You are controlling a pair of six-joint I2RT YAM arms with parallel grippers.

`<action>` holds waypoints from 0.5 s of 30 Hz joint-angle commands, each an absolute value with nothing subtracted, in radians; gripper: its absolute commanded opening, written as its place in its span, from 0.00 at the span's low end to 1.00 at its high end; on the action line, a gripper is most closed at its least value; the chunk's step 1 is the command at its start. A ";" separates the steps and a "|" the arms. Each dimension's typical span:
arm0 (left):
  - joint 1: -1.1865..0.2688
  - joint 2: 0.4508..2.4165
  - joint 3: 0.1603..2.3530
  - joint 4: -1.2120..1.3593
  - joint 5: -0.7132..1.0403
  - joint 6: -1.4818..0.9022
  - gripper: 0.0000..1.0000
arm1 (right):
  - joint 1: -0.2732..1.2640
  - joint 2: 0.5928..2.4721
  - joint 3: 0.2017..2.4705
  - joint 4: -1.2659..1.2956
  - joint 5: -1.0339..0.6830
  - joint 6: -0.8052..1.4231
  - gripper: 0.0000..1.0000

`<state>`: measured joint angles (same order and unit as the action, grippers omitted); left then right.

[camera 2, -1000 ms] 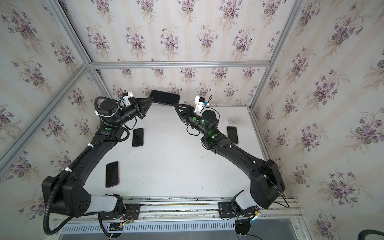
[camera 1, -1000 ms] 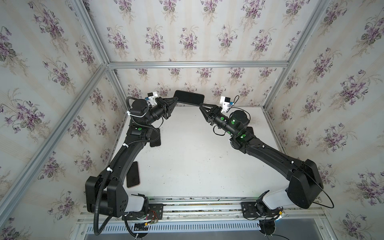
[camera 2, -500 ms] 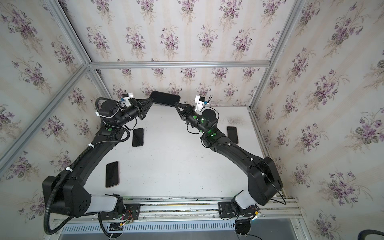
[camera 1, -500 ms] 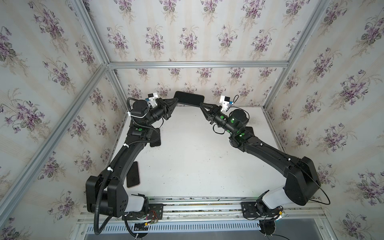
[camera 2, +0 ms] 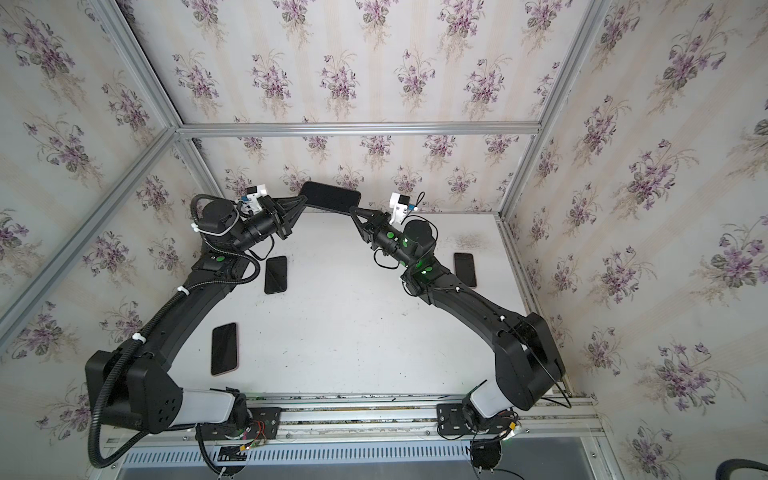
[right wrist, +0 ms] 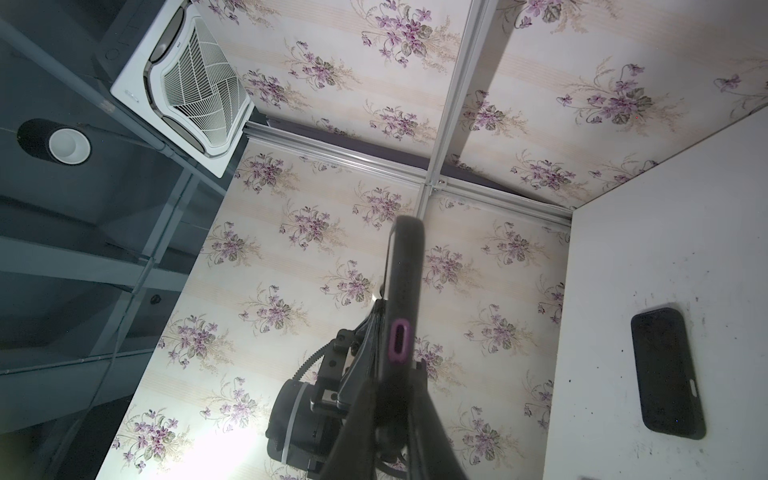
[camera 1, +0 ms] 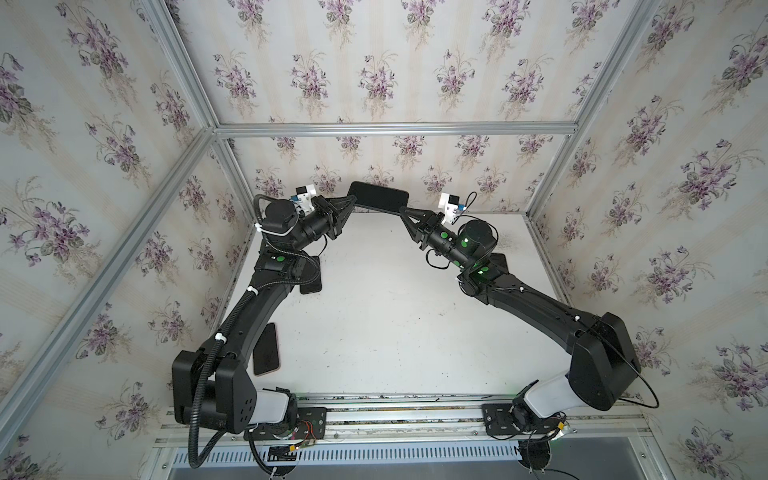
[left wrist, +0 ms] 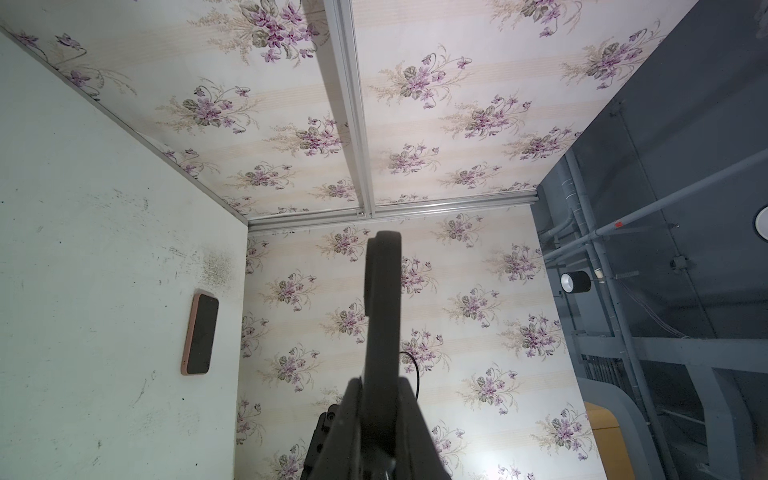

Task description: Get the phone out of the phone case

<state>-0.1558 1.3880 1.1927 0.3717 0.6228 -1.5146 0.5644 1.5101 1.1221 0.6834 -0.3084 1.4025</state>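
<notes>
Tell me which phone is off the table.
The dark-cased phone, gripped at both ends by the left hand and right hand; the other three phones lie flat on the table.

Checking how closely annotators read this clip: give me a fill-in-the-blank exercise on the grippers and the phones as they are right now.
1. The left gripper and the right gripper are each ____ on one end of the cased phone.
2. The cased phone is held ____ the table, not resting on it.
3. ____ other phones lie flat on the table.

Missing words: shut; above; Three
</notes>
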 commanded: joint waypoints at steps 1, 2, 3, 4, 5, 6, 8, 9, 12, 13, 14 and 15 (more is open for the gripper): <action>-0.155 1.388 1.201 0.446 0.626 -1.537 0.00 | 0.565 1.504 1.118 0.729 -0.326 1.399 0.19; -0.155 1.390 1.200 0.445 0.626 -1.537 0.00 | 0.565 1.505 1.118 0.730 -0.328 1.400 0.20; -0.155 1.390 1.201 0.446 0.629 -1.537 0.00 | 0.566 1.506 1.119 0.733 -0.328 1.401 0.20; -0.155 1.391 1.202 0.446 0.629 -1.536 0.00 | 0.565 1.506 1.120 0.734 -0.330 1.403 0.21; -0.155 1.391 1.203 0.445 0.629 -1.534 0.00 | 0.565 1.508 1.121 0.735 -0.331 1.404 0.21; -0.155 1.391 1.203 0.443 0.627 -1.534 0.00 | 0.565 1.509 1.123 0.736 -0.333 1.405 0.21; -0.155 1.393 1.205 0.443 0.626 -1.531 0.00 | 0.565 1.511 1.123 0.739 -0.333 1.408 0.21; -0.155 1.393 1.203 0.441 0.626 -1.531 0.00 | 0.566 1.511 1.121 0.739 -0.333 1.410 0.21; -0.155 1.394 1.203 0.440 0.624 -1.529 0.00 | 0.566 1.514 1.121 0.745 -0.332 1.413 0.20; -0.155 1.394 1.203 0.439 0.624 -1.529 0.00 | 0.566 1.515 1.121 0.749 -0.334 1.414 0.20; -0.155 1.394 1.203 0.439 0.624 -1.527 0.00 | 0.565 1.516 1.123 0.749 -0.336 1.414 0.19; -0.155 1.397 1.204 0.439 0.623 -1.528 0.00 | 0.565 1.516 1.122 0.750 -0.334 1.416 0.17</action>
